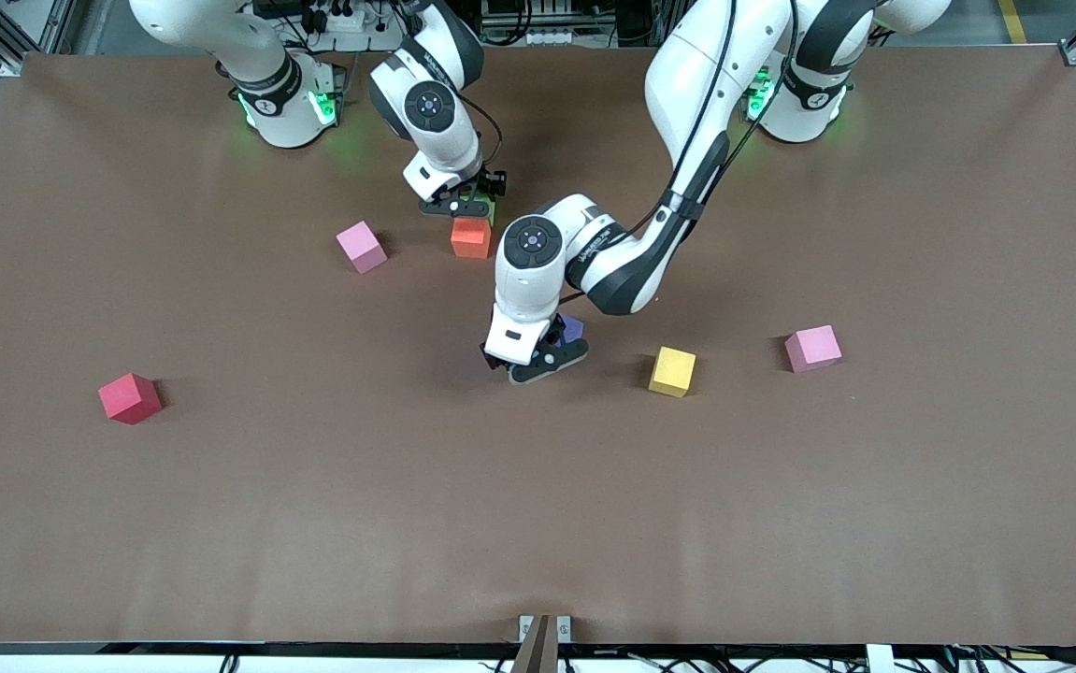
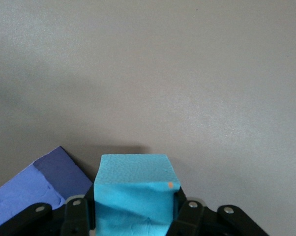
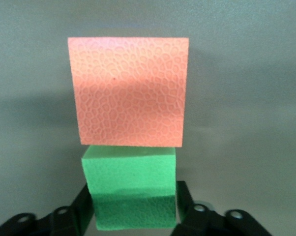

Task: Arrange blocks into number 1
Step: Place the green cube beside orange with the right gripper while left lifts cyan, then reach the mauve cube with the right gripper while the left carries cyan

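Note:
My right gripper is opening around the green block, which touches the orange block on the side toward the robots' bases. My left gripper is low at the table, shut on the light blue block; the front view hides that block under the hand. The purple block lies right beside it, turned at an angle. One pink block lies beside the orange one toward the right arm's end. A second pink block lies toward the left arm's end.
A yellow cube sits between the left gripper and the second pink block. A red cube lies alone toward the right arm's end. The brown table stretches bare nearer the front camera.

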Tool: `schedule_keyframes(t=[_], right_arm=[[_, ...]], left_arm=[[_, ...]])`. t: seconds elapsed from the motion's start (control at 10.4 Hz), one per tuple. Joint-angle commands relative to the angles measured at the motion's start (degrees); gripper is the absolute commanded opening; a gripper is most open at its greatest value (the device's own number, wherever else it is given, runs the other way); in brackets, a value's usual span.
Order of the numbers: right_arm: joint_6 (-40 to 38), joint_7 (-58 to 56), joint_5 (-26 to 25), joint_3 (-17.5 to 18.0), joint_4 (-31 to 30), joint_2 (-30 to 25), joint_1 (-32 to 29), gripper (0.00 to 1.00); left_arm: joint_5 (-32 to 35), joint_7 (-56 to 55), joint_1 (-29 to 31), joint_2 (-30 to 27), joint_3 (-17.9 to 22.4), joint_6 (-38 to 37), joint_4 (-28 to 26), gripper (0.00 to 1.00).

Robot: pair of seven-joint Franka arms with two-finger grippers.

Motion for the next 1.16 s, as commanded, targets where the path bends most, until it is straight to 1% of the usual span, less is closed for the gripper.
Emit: schedule_keyframes(t=[0.0,0.1,0.19,0.29,0.48,0.58,0.68,0.77,0.87,0.97,1.06], right_arm=[[-0.8,-0.8,-0.38,0.16,0.7,-2.12,-2.96,1.0],[-1.94,-2.11,-0.64,0.16,0.52,-4.23,-4.62,1.0],[-6.13,-5.51,-1.0,0.16,0.52,-6.6,-6.29,1.0],[-11.48,-10.77,-2.65,0.16,0.61,-9.06,-9.1,1.0],[-19.76,-18.79,-10.1,0.16,0.79,-13.28,-13.67,1.0],[-22.49,-22.56,-12.58,0.16,0.79,-15.39,-16.57,1.0],[-24.87,-27.38,-13.12,0.25,0.79,-17.59,-19.99,1.0],[-27.15,-32.04,-13.13,0.16,0.79,-19.61,-23.94,1.0],[-29.44,-35.74,-13.13,0.16,0.79,-21.37,-28.24,1.0],[-30.85,-39.26,-13.13,0.16,0.79,-22.26,-32.63,1.0],[-31.39,-41.12,-13.13,-0.02,0.79,-22.27,-36.16,1.0]], left_arm=[[-1.17,1.84,0.11,-1.11,-0.32,-0.64,-0.92,0.0],[-1.08,1.84,-0.15,-1.11,-0.32,-0.64,-0.92,0.0],[-0.73,1.93,-0.5,-1.11,-0.32,-0.64,-0.92,0.0],[-0.47,2.45,-1.64,-1.11,-0.67,-0.64,-0.92,0.0],[-0.2,4.56,-4.71,-1.11,-1.11,-1.07,-0.83,0.0],[-0.2,5.7,-6.12,-1.11,-1.2,-1.08,-0.83,0.0],[-0.29,6.06,-8.13,-1.11,-1.2,-1.08,-0.83,0.0],[-0.29,8.06,-8.85,-1.37,-1.29,-1.08,-0.83,0.0],[-0.29,13.04,-8.86,-1.89,-2.94,-1.42,-0.83,0.0],[-0.38,16.05,-8.77,-1.9,-3.74,-1.51,-0.75,0.0],[-0.38,16.43,-8.77,-1.9,-4.01,-2.04,-0.83,0.0]])
